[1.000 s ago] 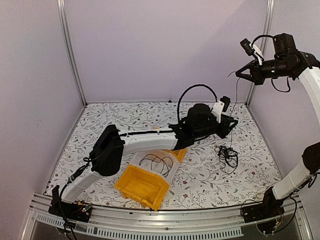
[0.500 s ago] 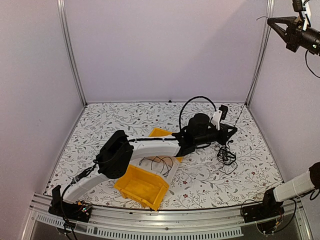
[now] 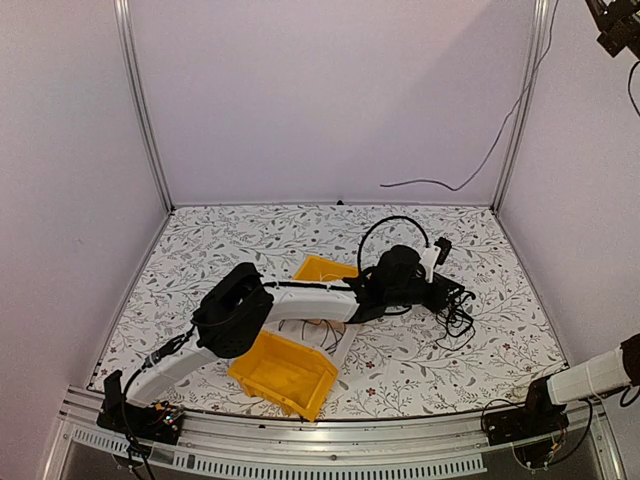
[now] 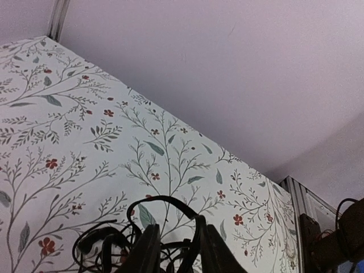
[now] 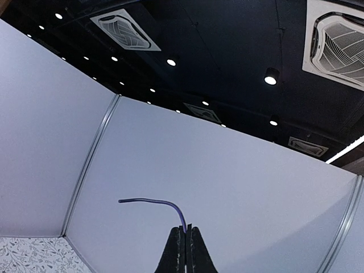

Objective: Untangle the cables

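1. Left and nearward of the left hand (image 3: 447,297), beside its forearm, a yellow bin (image 3: 285,372) sits tilted on the surface (image 3: 230,240). It looks empty.
2. A pale bin (image 3: 340,345) lies largely under that arm, so I cannot tell what is in it. A second yellow bin (image 3: 322,268) shows behind the arm, its inside hidden.
3. The tangle of cables (image 3: 458,322) lies at the left hand's fingertips, spilling to its right and toward the arm bases.
4. In the wrist view the left hand (image 4: 179,228) has its fingers drawn close with black strands of the tangle (image 4: 114,242) between them. I judge it not clenched on the bunch, though the contact itself is cut off.
5. A single cable (image 3: 500,135) slants steeply from the right hand down and to the left. Its free end hangs in the air well above the tangle, so it appears clear of it.
6. The right hand (image 3: 612,25) is high at the top corner, far from the tangle. Its fingers are pinched tight on that single cable (image 5: 170,206), which curls leftward from the right hand (image 5: 185,230).
7. The left hand is much the nearer to the tangle, so the next strand would likely come from there.
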Tool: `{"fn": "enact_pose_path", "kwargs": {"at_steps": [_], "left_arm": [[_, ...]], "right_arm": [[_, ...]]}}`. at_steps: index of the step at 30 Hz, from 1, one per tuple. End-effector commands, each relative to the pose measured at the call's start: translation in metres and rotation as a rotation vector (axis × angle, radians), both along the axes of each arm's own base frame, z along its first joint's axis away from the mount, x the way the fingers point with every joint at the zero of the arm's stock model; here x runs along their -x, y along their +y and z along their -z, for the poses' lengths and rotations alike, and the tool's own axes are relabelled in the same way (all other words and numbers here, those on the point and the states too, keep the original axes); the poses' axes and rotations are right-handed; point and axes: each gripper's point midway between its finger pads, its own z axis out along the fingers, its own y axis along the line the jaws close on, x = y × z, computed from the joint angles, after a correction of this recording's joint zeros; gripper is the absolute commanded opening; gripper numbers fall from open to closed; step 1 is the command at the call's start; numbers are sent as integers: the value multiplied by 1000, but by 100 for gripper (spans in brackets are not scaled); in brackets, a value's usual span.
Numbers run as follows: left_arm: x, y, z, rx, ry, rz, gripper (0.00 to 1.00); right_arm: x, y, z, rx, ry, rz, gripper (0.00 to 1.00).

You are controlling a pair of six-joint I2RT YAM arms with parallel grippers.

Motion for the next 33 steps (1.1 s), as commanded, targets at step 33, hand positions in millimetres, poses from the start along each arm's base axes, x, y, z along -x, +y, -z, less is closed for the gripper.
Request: {"fn": "enact_pose_path", "kwargs": {"at_steps": [33], "left_arm": [[17,421,-135,-253,115,-1029,43]], "right_arm": [[-116,95,203,152,589,-340,0]]}}
